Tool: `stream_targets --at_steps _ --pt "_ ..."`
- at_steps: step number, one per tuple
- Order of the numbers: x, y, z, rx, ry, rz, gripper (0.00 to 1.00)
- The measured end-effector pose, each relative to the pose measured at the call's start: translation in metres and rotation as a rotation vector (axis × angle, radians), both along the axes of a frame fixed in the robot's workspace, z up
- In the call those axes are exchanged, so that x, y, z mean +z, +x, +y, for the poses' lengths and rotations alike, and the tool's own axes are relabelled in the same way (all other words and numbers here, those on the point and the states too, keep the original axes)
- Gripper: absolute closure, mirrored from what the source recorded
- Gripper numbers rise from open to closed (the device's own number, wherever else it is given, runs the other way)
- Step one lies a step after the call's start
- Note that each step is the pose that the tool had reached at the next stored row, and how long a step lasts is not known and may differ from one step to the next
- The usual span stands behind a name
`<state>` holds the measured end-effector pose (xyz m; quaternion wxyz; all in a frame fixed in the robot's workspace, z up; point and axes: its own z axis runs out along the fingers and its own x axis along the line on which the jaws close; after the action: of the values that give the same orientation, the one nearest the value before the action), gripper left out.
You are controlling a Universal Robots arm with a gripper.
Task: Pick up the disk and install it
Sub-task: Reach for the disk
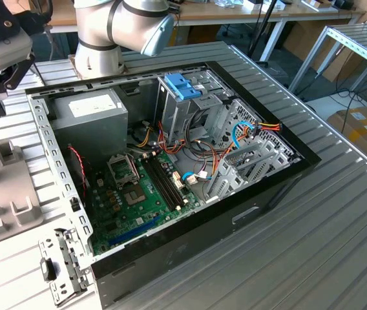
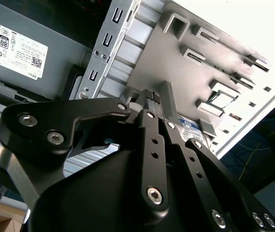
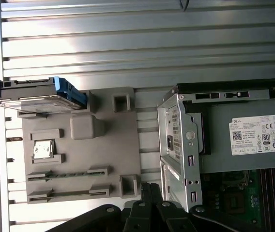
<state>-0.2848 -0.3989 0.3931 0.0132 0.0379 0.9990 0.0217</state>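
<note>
Approach step is judged: disk is seen ungrasped on the grey fixture. Gripper is seen empty, fingers together, apart from it. Parted fingers aligned on the disk are called for.

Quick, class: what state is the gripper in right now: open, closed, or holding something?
Gripper: closed, holding nothing; the disk rests apart from it on the grey fixture.

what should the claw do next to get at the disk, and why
Probably slide the claw across the grey plastic holder plate toward the grey-metal disk with light-blue side rails. In the first wrist view the claw is shut, holds nothing, and sits at the plate's edge beside the open computer case, while the disk lies at the plate's opposite corner.
</note>
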Motion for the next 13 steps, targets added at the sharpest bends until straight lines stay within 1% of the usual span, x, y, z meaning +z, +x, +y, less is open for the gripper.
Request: stream_targets --at_steps 13 --pt "0.0 -0.004 0.0 0.0 -0.0001 0.0001 0.89"
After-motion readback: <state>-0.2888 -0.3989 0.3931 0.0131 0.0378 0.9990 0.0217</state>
